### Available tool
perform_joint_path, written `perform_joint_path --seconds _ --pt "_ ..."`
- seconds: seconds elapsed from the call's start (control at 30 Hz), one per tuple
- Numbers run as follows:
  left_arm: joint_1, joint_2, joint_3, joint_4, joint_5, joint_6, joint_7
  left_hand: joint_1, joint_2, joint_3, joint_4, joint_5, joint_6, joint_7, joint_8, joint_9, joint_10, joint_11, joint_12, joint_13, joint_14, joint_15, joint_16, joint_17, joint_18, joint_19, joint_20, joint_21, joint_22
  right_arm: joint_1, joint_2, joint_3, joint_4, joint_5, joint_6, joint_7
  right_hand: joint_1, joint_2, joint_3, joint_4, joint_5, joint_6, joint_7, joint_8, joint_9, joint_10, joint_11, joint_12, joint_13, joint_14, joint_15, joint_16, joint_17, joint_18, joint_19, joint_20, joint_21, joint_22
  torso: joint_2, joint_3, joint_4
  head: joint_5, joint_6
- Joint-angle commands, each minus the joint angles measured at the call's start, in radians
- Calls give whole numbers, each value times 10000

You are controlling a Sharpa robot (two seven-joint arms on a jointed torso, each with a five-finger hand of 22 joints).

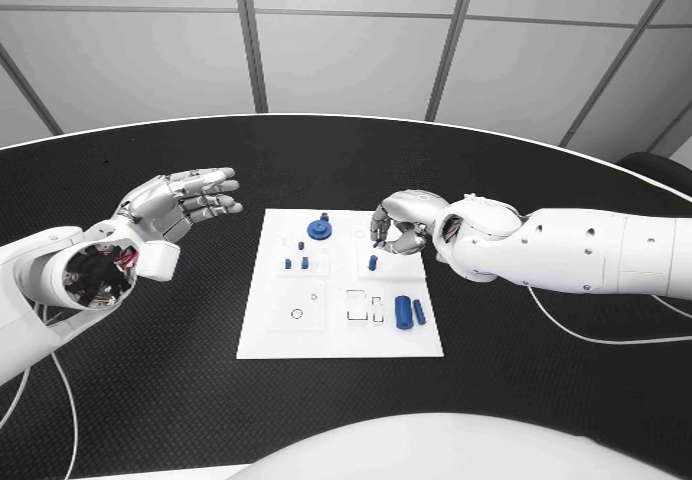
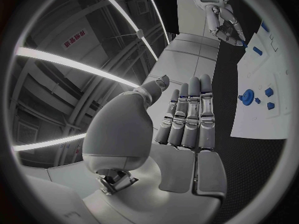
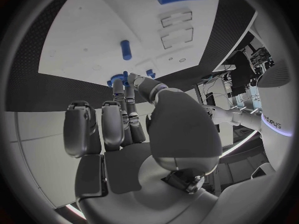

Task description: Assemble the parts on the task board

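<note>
Head view, read from left to right, shows our left hand [image 1: 185, 203] raised off to the left of the white board [image 1: 340, 330], fingers loosely spread and grasping nothing; in the left wrist view the same hand [image 2: 187, 117] shows a bare palm and straight fingers. It hangs well apart from every part.

On the board we find a round blue knob [image 1: 320, 229] near the far edge, three small blue pegs [image 1: 296, 264] just nearer than it, one short blue peg [image 1: 372, 263] towards the middle, and two long blue bars [image 1: 410, 312] lying side by side near the right edge, their long axes running from the far side towards us.

Our right hand [image 1: 401, 228] hovers over the board's far right corner, fingers curled downward. In the right wrist view this hand [image 3: 134, 119] has thumb and one finger drawn near each other, but we cannot tell whether anything is pinched there.

We judge the right hand the nearer one to all the parts. The short peg lies just on the near side of its fingertips, and the bars further towards us along the same edge, so our next reach would draw back towards our body.
</note>
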Motion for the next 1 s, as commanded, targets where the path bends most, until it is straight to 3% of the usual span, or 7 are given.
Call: perform_joint_path --seconds 0.03,0.23,0.43,0.7,0.8,0.9,1.0 --pt "0 21 0 -22 0 3 0 95 -13 -37 -6 -38 -33 20 -56 -13 -56 5 -5 -16 -15 77 -51 12 98 54 -2 -29 -10 87 -15 50 424 0 0 -10 -9 57 -60 13 67 45 -8 37 19 89 17 -59 15 588 -50 -23 -16 -147 570 -78 63 1219 -17 -10 7 78 42" --pt "-1 43 0 -46 0 4 -4 95 -13 -37 -6 -38 -33 20 -56 -13 -56 5 -5 -16 -15 77 -51 12 98 54 -2 -29 -10 150 162 88 823 0 69 -2 -9 57 -60 13 67 45 -8 37 19 89 17 -59 15 588 -50 -23 -16 -147 570 -78 63 1219 17 -3 29 247 67" --pt "0 72 0 -70 0 7 -8 98 -6 -51 -3 -38 -44 27 -63 -18 -73 12 3 -19 -22 84 -64 15 97 53 4 -49 -21 166 573 98 867 0 258 48 -7 61 -61 14 92 45 -6 42 31 103 16 -65 17 587 -53 -33 -34 -142 564 -82 44 1202 14 -3 4 594 22" --pt "0 192 1 -131 0 48 -18 98 -6 -51 -3 -38 -44 27 -63 -18 -73 12 3 -19 -22 84 -64 15 97 53 4 -49 -21 159 1468 84 478 1 609 187 -15 79 -61 28 133 23 1 39 46 109 22 -85 15 582 -53 -54 -69 -135 555 -85 17 1179 55 -9 34 1062 -76" --pt "0 225 1 -137 0 63 -26 101 0 -58 -2 -38 -48 29 -65 -20 -80 15 9 -20 -25 87 -70 18 97 55 7 -60 -28 82 1896 54 138 2 784 286 -16 90 -58 34 177 -4 8 34 60 104 28 -109 12 576 -50 -76 -103 -126 542 -86 -20 1148 80 12 25 1314 -117" --pt "1 252 1 -143 0 73 -32 101 3 -62 1 -38 -50 30 -66 -21 -84 16 12 -20 -25 89 -73 19 97 55 9 -65 -31 -10 2152 34 -97 2 874 346 -14 97 -55 35 199 -19 13 30 68 100 31 -123 11 571 -48 -92 -126 -120 534 -86 -43 1128 85 4 49 1422 -211" --pt "1 269 2 -146 -1 85 -37 101 3 -62 1 -38 -50 30 -66 -21 -84 16 12 -20 -25 89 -73 19 97 55 9 -65 -31 -60 2330 24 -249 3 940 380 -12 102 -52 35 210 -26 15 29 72 100 32 -129 10 570 -47 -89 -125 -122 536 -86 -35 1136 75 1 52 1476 -229"
